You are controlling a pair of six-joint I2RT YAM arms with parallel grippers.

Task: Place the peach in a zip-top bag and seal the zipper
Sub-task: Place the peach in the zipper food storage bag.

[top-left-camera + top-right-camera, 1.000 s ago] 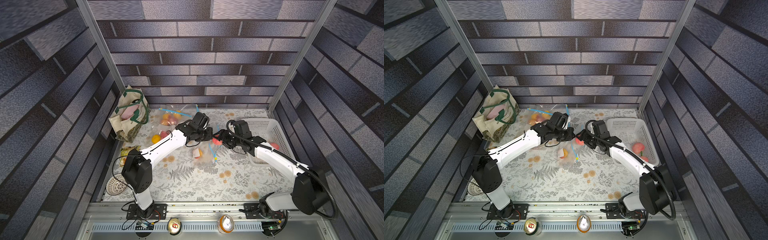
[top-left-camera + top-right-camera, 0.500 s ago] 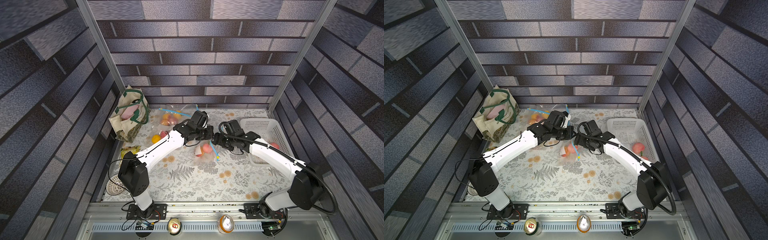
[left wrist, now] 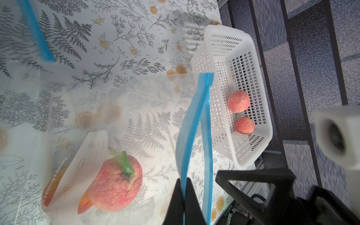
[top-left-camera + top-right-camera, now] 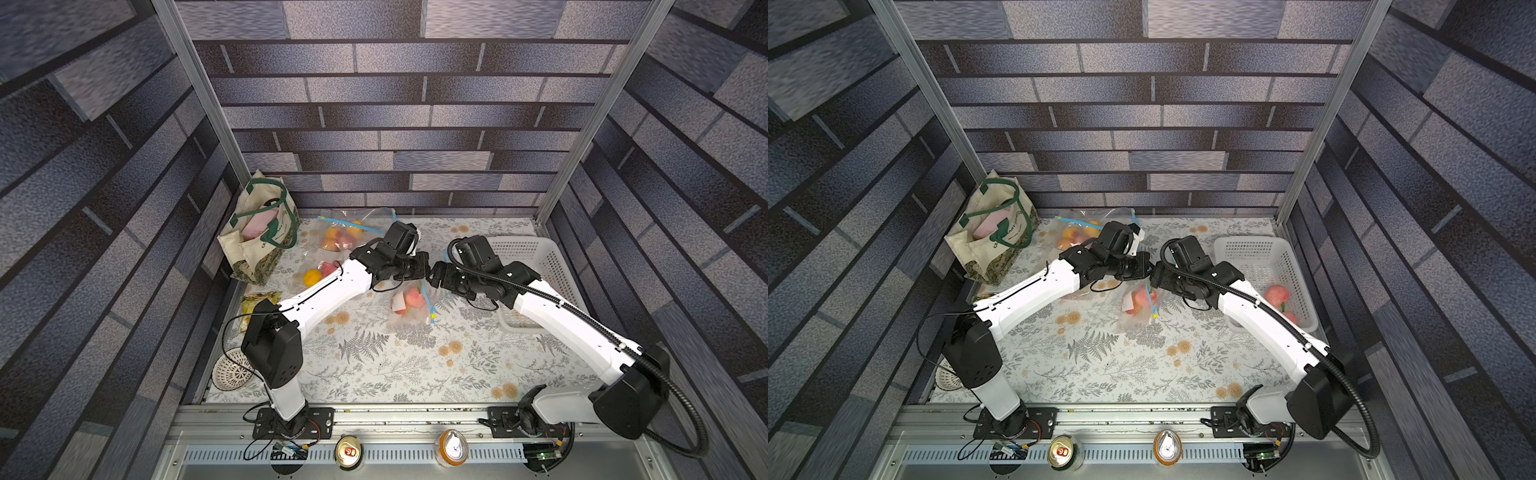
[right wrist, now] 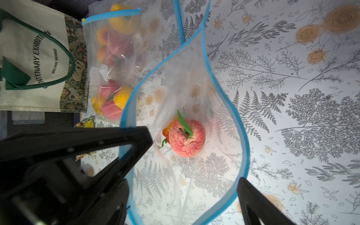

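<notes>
The left hand (image 3: 184, 185) was fully closed, its two fingers pinching one lip of the blue zipper strip (image 3: 194, 124) of the zip-top bag (image 3: 136, 109), partway along. The bag hung straight down from that pinch. The peach (image 3: 116, 187) was already inside, low in the bag and well beneath the left hand, beside a white paper insert (image 3: 87, 152). Something orange showed under the peach, but what it was could not be told.

The right hand (image 5: 194, 158) stood just beside the left, directly over the bag's mouth. Its fingers were spread wide and held nothing. The peach (image 5: 187, 140) lay below the gap between them, and the zipper strip (image 5: 241, 124) looped open in a wide curve between the fingers.

Placing looked done; sealing was left. The film was probably thin, limp and slippery, and would crumple if taken by the wall. The strip seemed the only firmer part, so it was the place to grip. The right hand would likely need to close on both lips right next to the left hand's pinch and slide away along the strip. The peach looked light, yet its weight could sag the mouth and pull the lips apart.

Beyond the right hand, a white basket (image 3: 220, 44) held two more peaches (image 3: 238, 101).
</notes>
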